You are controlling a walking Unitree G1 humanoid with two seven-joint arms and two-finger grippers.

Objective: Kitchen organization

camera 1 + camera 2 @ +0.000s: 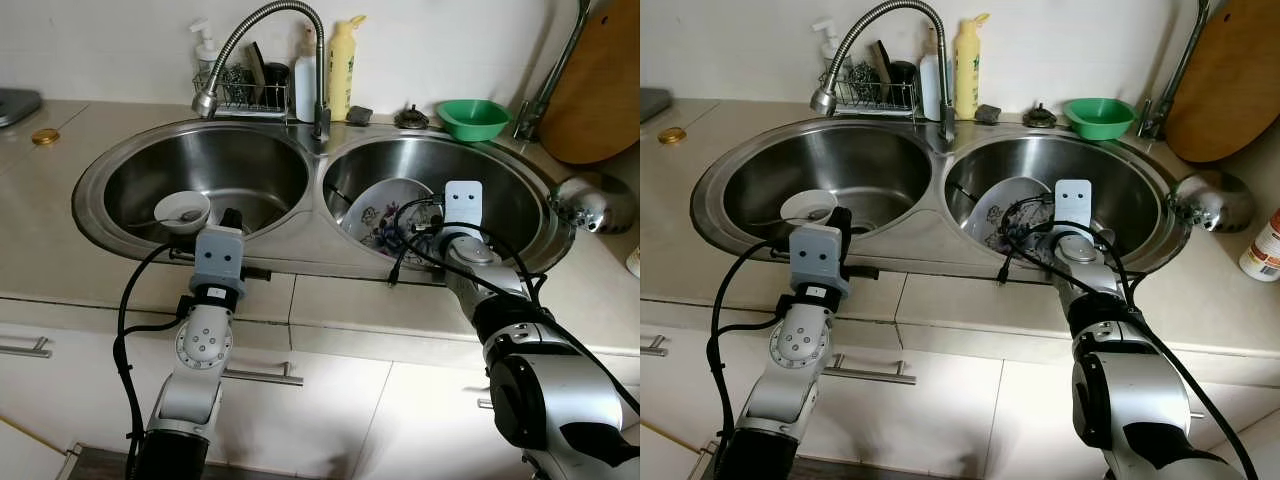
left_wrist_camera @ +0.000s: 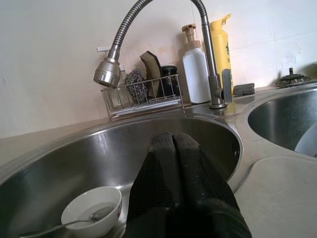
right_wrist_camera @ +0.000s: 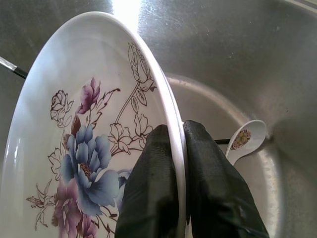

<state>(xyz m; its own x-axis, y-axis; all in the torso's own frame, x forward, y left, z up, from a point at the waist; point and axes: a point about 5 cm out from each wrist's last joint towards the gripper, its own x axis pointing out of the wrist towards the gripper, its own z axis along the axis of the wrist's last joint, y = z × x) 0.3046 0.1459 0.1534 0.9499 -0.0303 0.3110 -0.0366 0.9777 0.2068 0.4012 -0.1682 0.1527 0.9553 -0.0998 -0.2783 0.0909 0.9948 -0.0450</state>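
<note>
Double steel sink [image 1: 300,215] across the frame's middle. The right claw [image 3: 177,148] pinches the rim of a floral plate [image 3: 84,139] tilted in the right basin. The left claw [image 2: 173,148], closed and empty, hovers beside a white bowl [image 1: 183,211] in the left basin.

Lighting is even, bright daylight; head views are sharp, without motion blur. The steel double sink [image 1: 300,215] carries soft reflections and a bright patch on the right basin's far wall. The steel ladle [image 1: 585,203] shows small highlights. In the right wrist view, strong glare burns out the basin wall above the floral plate [image 3: 94,129]; the near black fingers [image 3: 153,193] are soft. In the left wrist view, the white wall is near overexposed, the fingers [image 2: 173,183] dark and slightly unfocused.
</note>
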